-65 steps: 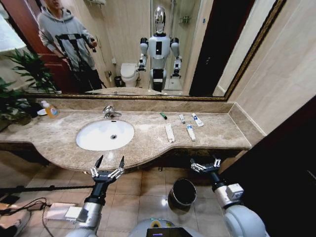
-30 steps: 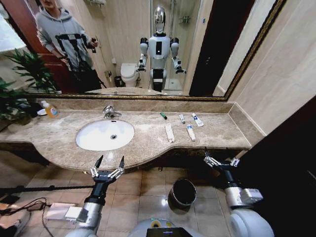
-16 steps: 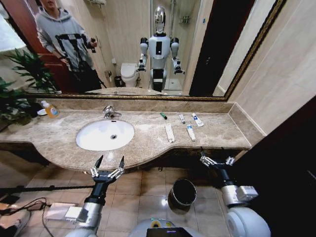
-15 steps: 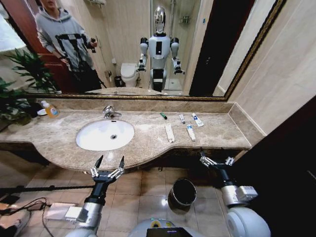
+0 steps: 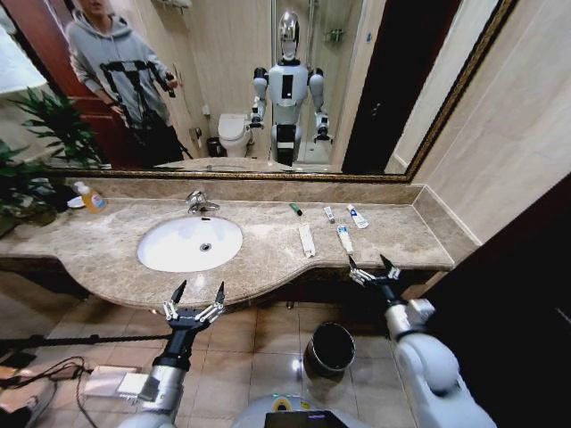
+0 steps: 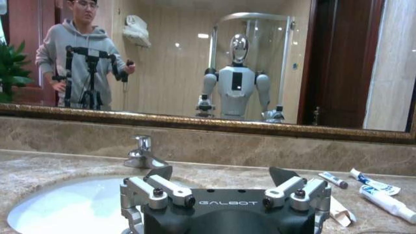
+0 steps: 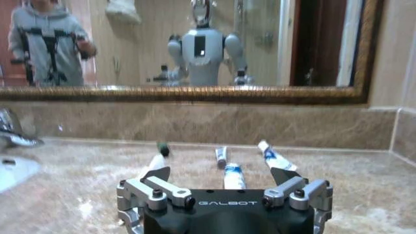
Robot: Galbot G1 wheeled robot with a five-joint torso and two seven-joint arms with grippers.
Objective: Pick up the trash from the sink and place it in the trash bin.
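The trash [image 5: 343, 237] lies on the counter, at three o'clock from the sink [image 5: 189, 243]. The right gripper [image 5: 373, 272], fingers spread, moves toward it. Tubes look light, slippery; grasped mid-body.

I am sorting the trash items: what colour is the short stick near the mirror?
The short stick is green; the head view shows it best.

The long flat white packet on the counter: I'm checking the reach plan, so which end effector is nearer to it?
Right. The right end effector is open at the counter's front edge, just right of the packet. The left end effector is below the sink, farther off.
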